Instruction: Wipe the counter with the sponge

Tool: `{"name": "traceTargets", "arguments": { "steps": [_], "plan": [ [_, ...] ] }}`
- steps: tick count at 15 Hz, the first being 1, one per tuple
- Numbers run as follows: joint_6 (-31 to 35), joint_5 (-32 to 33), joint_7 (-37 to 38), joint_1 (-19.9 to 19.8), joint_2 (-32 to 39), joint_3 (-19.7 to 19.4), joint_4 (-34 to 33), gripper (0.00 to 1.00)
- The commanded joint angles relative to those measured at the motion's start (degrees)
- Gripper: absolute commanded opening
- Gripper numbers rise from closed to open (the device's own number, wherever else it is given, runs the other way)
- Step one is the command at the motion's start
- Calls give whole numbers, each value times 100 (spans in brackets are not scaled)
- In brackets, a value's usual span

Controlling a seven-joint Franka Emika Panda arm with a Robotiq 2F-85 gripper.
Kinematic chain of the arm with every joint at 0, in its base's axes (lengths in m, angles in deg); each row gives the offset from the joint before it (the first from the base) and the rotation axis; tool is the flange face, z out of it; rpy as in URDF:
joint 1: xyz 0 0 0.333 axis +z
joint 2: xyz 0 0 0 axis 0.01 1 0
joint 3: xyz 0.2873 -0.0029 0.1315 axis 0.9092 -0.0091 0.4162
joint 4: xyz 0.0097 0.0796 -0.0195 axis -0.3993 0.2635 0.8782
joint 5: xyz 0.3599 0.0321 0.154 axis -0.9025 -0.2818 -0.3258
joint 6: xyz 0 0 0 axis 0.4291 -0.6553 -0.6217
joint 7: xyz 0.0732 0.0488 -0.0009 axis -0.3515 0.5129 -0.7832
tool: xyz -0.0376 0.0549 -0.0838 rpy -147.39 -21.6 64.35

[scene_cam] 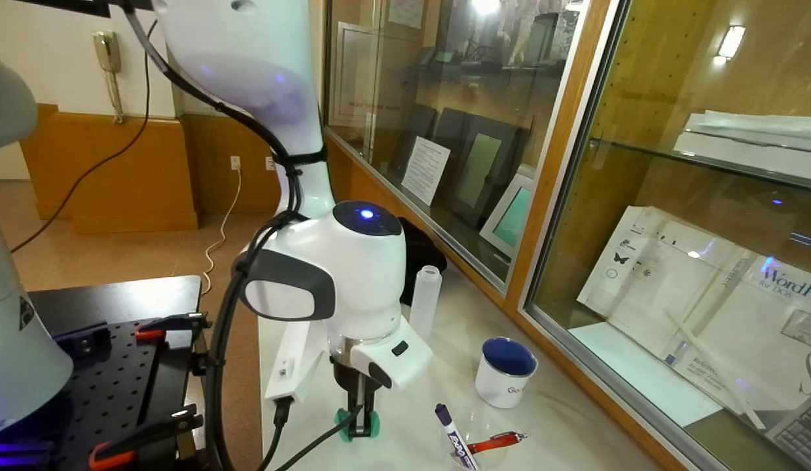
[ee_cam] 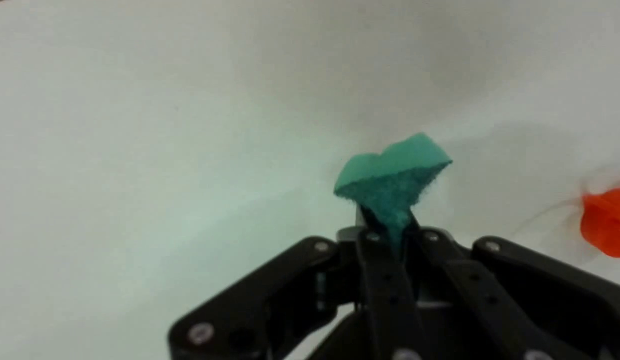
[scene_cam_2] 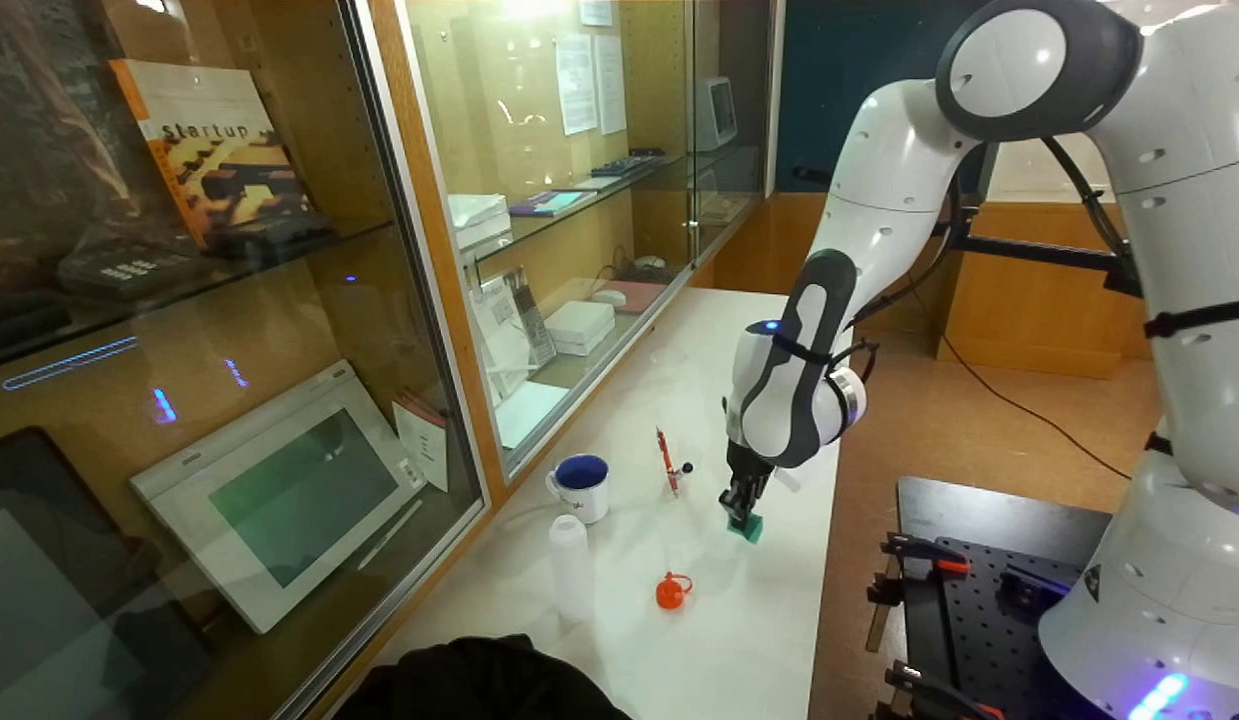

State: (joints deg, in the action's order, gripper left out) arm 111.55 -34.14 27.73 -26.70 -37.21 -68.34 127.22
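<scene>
In an exterior view we see the pale counter (scene_cam: 562, 432) running along a wood-framed display case (scene_cam: 554, 157), with a brown floor (scene_cam: 163, 255) and a wall telephone (scene_cam: 107, 52) in the background. On the counter stand a white mug (scene_cam: 498, 387), blue inside, and a pale bottle (scene_cam: 425, 301); a marker (scene_cam: 456, 437) and a red pen (scene_cam: 495, 443) are nearer the camera. The green sponge (scene_cam: 374, 425) sits at the tips of the downward-pointing jaws, which hide its middle; we see its ends jut out on either side, so its visible spread runs left to right.

In an exterior view we also find an orange-red piece (scene_cam_2: 669, 592) with a small loop on the counter near the bottle, and black cloth (scene_cam_2: 479, 685) along the bottom. The sponge shows just below the jaws, closer to the counter's floor-side edge than the mug. We cannot tell whether it touches the counter.

In the wrist view we look onto the counter, the orange-red piece cut off at the right. The sponge fans out from the jaws toward the top, its wide end slanting slightly upward to the right, the darker rough layer nearer the jaws. Part is hidden, so we cannot settle its long axis. The jaws are drawn nearly together, squeezing the sponge narrow between them.
</scene>
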Motion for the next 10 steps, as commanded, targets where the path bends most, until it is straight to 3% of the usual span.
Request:
{"name": "traceTargets", "arguments": {
  "steps": [1, 4, 5, 7, 10],
  "plan": [
    [-254, -121, 193, -22, -49, 181, -210, 2],
    [-404, -114, 293, 117, 24, 90, -384, 2],
    [-529, -112, 346, 200, 37, 16, -439, 34],
    [-734, -146, 338, 255, 59, -24, -527, 40],
    [-931, -241, 314, 310, 71, -54, -619, 62]
  ]
}}
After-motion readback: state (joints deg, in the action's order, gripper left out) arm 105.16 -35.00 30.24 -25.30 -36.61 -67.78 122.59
